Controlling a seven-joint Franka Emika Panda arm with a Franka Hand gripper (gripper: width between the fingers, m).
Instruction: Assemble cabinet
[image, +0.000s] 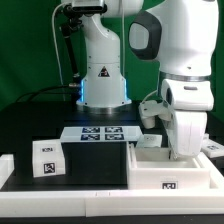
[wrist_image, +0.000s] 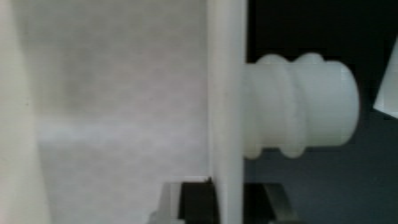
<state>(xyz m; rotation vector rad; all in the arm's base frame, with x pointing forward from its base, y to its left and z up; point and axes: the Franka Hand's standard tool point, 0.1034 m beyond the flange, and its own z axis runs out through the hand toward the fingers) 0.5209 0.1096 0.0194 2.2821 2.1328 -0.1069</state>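
The end effector (wrist_image: 224, 204) is narrow. Its 2 dark fingers (wrist_image: 182, 203) press either side of a thin white panel edge, apparently a wall of the cabinet (image: 172, 172). The cabinet lies on the tabletop (image: 40, 125) at the exterior view's right, near the marker board (image: 100, 133). A ribbed white knob (wrist_image: 313, 105) sits just beside the panel. The hold looks shallow, so a tilt or quick lift could let the smooth panel slip or twist.
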